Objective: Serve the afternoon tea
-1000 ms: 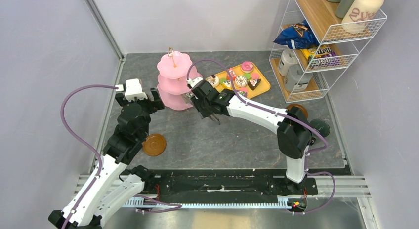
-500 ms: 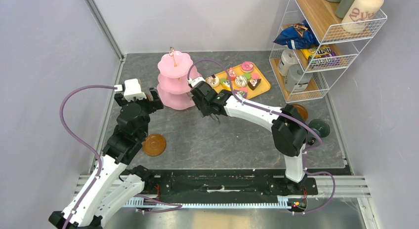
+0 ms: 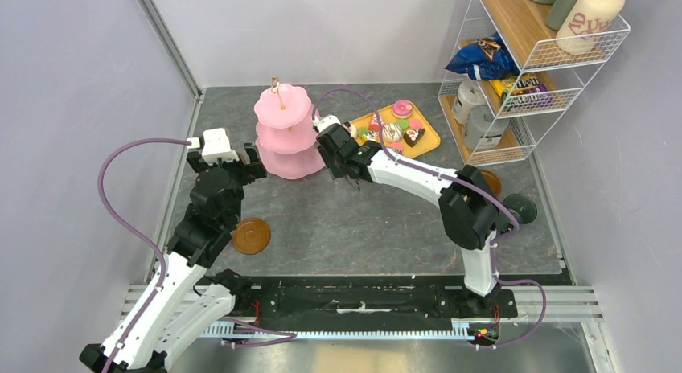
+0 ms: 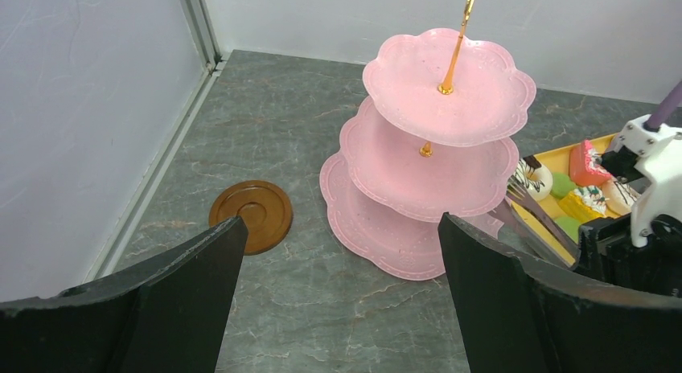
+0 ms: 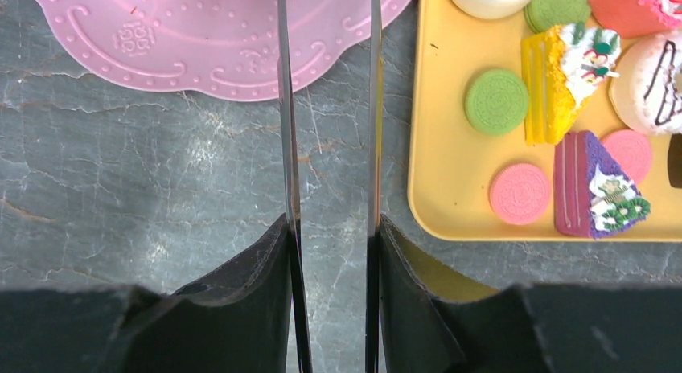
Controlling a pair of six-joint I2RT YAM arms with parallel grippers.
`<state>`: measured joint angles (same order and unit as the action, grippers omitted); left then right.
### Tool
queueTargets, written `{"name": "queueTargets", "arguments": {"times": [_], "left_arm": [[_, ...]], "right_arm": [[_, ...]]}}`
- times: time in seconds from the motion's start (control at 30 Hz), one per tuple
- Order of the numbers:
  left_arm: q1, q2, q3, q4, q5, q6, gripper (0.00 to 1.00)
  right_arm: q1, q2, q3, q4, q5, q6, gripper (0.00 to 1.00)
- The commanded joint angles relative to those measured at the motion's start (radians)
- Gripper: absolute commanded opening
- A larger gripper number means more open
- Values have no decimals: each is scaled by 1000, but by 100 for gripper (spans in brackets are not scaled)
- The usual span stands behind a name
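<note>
Right gripper [image 5: 332, 252] is clamped on a pair of thin metal tongs [image 5: 285, 148]. The blades run parallel with a gap between them and nothing is pinched. Their tips run off the top of the wrist view.

Left gripper [image 4: 338, 228] is spread wide and empty, facing the pink three-tier scalloped stand [image 4: 438, 148] from the near left. All three tiers are bare.

The food sits on the flat yellow tray [image 5: 450, 180], just right of the stand: a yellow cake wedge [image 5: 551, 88], a purple cake wedge [image 5: 591, 184], a green macaron [image 5: 496, 101] and a pink macaron [image 5: 519, 194]. A round brown saucer [image 4: 251, 215] lies left of the stand, apart from it.

Risks, as judged:
- The left blade crosses over the rim of the stand's bottom tier. A sideways swing toward the tray could catch the scallops and shove or tip the stand, which looks tall and light.
- The tongs may twist in the grip if a blade drags on the tray lip.
- The macarons lie flat, so the blades may skate over them.
- The wedges look soft-topped, so a hard squeeze could topple one or fling it off the tray.
- The left arm is near the stand, and a collision is possible if both arms move in.
</note>
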<state>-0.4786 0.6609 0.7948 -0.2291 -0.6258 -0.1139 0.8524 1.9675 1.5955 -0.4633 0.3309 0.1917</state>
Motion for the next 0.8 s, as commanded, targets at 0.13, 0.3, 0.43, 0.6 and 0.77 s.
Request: {"name": "queueTargets", "arguments": {"times": [0.13, 0.3, 0.43, 0.6, 0.77], "left_arm": [[6, 1, -8, 50, 5, -24, 97], [7, 3, -8, 51, 6, -24, 97], [9, 8, -9, 52, 8, -24, 97], [9, 10, -9, 51, 12, -25, 97], [9, 11, -9, 51, 12, -25, 97]], "right_arm": [[-9, 60, 3, 202, -2, -61, 39], [-19, 87, -4, 288, -36, -79, 39], [-28, 123, 20, 307, -53, -89, 40], [-38, 155, 39, 327, -86, -89, 41], [-44, 182, 50, 351, -95, -88, 42]]}}
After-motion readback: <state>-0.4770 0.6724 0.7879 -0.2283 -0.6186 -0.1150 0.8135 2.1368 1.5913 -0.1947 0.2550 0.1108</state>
